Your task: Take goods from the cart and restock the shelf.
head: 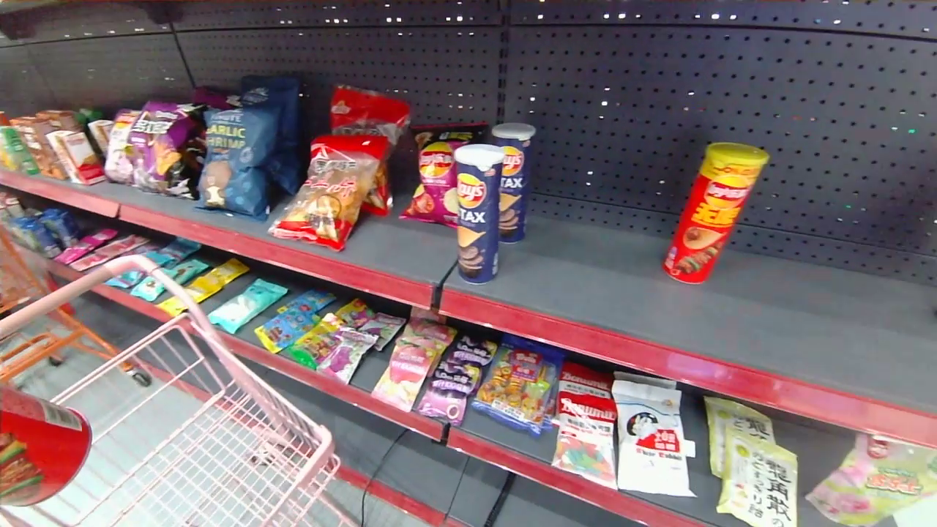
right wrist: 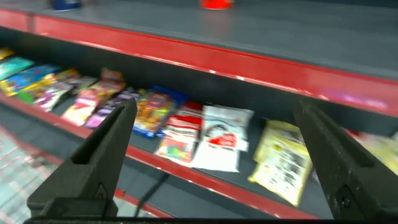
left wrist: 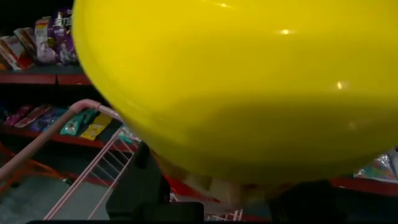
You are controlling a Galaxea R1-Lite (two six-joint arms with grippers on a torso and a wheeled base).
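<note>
Pegboard-backed upper shelf [head: 732, 322] is recorded with one standing red canister [head: 714, 212]. The held canister [head: 36, 446], red with a yellow lid, is clamped in the left gripper [left wrist: 217, 202] above the pink cart [head: 219, 410], well left of the standing one. The right gripper [right wrist: 217, 155] is spread, holding nothing.

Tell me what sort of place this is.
Probably a shop's snack aisle: pegboard-backed shelves hold chip cans and snack bags, and a pink cart stands in front.

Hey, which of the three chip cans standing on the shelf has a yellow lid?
The red can, standing alone at the right. The front blue can and the rear blue can, near the middle, have white lids.
</note>
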